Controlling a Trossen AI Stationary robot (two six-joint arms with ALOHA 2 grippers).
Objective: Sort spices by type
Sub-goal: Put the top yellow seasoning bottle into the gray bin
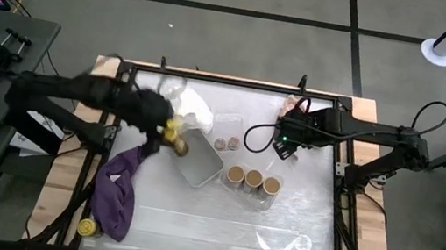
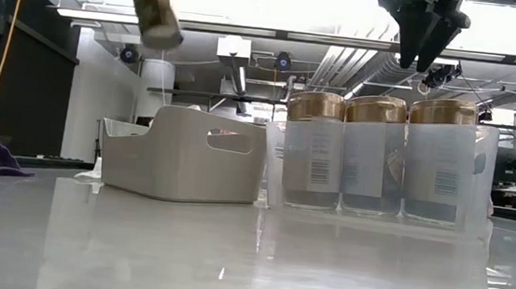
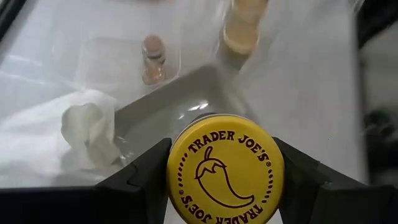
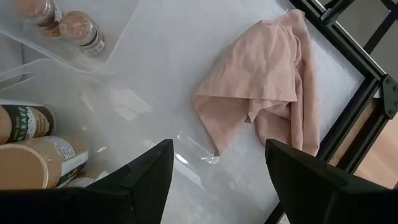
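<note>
1. While the sorting goes on, a yellow-lidded spice jar (image 3: 225, 169) rides clamped between the two dark fingers of the left hand (image 1: 171, 131), lifted clear of the desk (image 1: 217, 222) over the far left end of the grey tray (image 1: 200, 162); held aloft like this, it looks to be in transit toward its group.
2. Three wider tan-topped jars (image 1: 253, 180) stand upright in a close row inside a clear container just beside the tray, apparently grouped as one type.
3. Two tiny brownish jars (image 4: 62, 22) sit together in a separate clear container (image 1: 227, 130) at the far side of the tray, likely a second type.
4. Another yellow-lidded jar (image 1: 87, 227) stands alone at the desk's front left corner, touching the purple cloth (image 1: 117, 189), so it appears not yet sorted.
5. Above the tan-topped row, the right hand (image 4: 217, 162) hangs with its fingers spread and nothing between them, seemingly waiting.
6. Beyond it lies a crumpled pink cloth (image 4: 267, 87); a white cloth (image 3: 87, 134) rests against the tray's far side.
</note>
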